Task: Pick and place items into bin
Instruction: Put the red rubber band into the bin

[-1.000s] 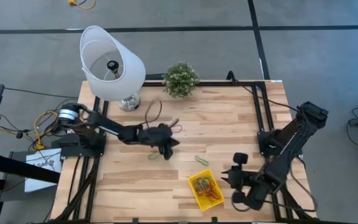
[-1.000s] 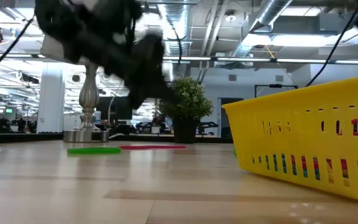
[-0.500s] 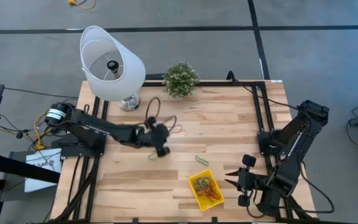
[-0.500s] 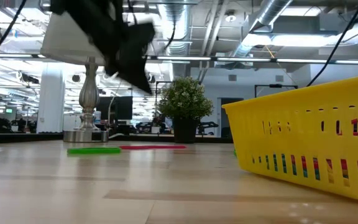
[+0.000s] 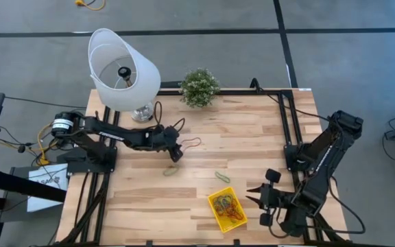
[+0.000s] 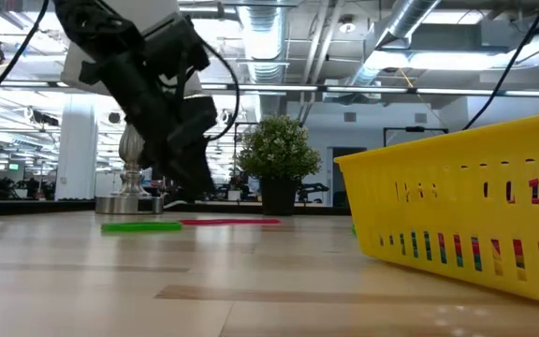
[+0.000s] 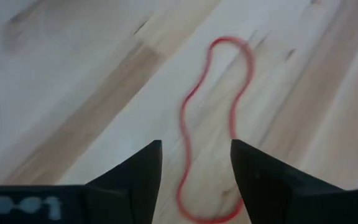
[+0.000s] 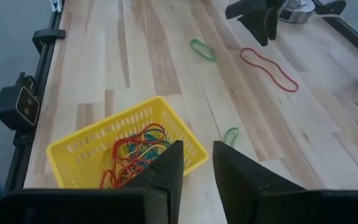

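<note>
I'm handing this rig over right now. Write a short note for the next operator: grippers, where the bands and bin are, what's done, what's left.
Left gripper: open, empty, poised over the red band near the lamp.
Right gripper: fingers apart, holding nothing, parked beside the yellow bin at the table's near right.
Done: a tangle of bands is already in the bin.
Left: three bands lie loose on the table: the red one, a green band mid-table, and another green band close to the bin.
</note>
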`<state>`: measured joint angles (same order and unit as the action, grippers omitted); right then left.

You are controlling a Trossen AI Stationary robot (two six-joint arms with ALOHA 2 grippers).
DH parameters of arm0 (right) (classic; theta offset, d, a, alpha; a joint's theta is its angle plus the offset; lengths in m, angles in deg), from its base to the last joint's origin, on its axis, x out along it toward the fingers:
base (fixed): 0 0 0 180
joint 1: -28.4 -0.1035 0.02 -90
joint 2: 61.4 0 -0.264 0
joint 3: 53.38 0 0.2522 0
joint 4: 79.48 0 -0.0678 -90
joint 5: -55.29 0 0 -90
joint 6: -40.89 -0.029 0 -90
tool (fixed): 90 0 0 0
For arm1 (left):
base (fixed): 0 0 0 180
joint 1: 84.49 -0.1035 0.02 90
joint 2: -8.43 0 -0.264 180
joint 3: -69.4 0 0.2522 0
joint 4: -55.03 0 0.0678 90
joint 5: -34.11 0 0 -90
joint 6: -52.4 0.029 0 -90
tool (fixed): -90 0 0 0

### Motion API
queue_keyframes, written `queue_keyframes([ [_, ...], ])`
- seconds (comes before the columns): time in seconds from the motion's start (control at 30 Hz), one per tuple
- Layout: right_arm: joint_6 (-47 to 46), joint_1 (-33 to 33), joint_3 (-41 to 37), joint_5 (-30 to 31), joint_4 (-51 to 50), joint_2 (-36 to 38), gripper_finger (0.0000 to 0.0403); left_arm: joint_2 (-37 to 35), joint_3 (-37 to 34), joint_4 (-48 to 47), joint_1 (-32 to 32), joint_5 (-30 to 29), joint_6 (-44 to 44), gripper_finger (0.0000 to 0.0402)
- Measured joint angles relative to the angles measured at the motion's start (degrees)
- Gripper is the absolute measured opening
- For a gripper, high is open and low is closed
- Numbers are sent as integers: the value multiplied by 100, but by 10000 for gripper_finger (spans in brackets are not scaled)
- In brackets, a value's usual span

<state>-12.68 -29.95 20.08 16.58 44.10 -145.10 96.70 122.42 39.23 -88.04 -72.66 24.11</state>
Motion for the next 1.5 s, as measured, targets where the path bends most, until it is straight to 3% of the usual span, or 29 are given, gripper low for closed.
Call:
queue_keyframes([
  [0.23, 2, 0, 0, -7, -18, -2, 82, 115, -314, 300, 84, -302, -105, 170],
  [0.4, 11, 0, 0, -12, -25, -4, 82, 663, -371, 1092, 149, -262, 45, 170],
  [0.57, 4, 0, 0, -18, -17, -7, 82, 1099, -237, 1216, 121, -732, 4, 169],
  [0.77, 9, 0, 0, -17, -25, -7, 82, 1379, -246, 1408, 34, -761, -371, 164],
  [0.9, 9, 0, 0, -17, -24, -7, 82, 1585, -241, 1620, 42, -878, -465, 123],
  [1.1, 9, 0, 0, -18, -23, -7, 82, 1714, -237, 1847, 30, -906, -538, 12],
  [1.3, 7, 0, 0, -18, -22, -7, 82, 1563, -113, 2168, 239, -715, -460, 1],
  [1.43, 4, 0, 0, -15, -20, -7, 82, 1231, 323, 2175, 619, 114, -123, 0],
  [1.5, 0, 0, 0, -15, -18, -7, 82, 1064, 618, 2242, 826, 182, 134, 0],
])
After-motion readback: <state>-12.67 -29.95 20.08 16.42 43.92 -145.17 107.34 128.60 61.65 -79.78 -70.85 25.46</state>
